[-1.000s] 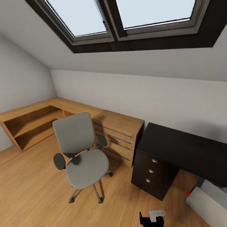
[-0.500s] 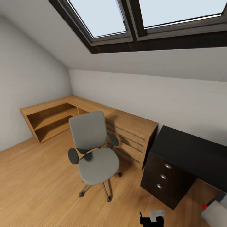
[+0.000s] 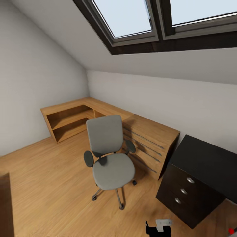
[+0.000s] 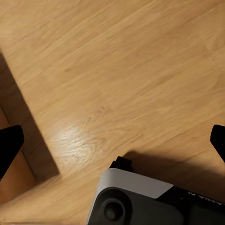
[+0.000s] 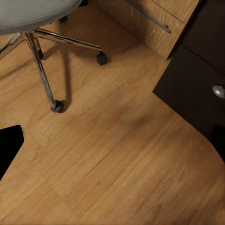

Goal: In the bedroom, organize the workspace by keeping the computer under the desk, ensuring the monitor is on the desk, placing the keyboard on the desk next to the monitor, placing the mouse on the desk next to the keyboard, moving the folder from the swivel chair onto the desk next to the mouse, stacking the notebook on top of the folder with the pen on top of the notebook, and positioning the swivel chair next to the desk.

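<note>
While the desk (image 3: 204, 164) is cut off at the frame's right edge, the swivel chair (image 3: 110, 158) stands whole on the wood floor (image 3: 42, 184).
The chair's seat is bare; it sits just beside the light-wood dresser (image 3: 151, 144), near the desk's drawers. A red light (image 3: 231, 231) peeks in at the corner. Skylights (image 3: 131, 16) slope overhead. Both grippers' black fingertips (image 4: 9, 145) (image 5: 9, 145) sit far apart at the wrist views' edges, jaws spread, holding nothing.

Black fingers (image 4: 8, 145) are seen at the left wrist view's edges, above a rounded light-grey and black base housing (image 4: 140, 199). A small black-and-grey part (image 3: 159, 227) is shown in the head view.
</note>
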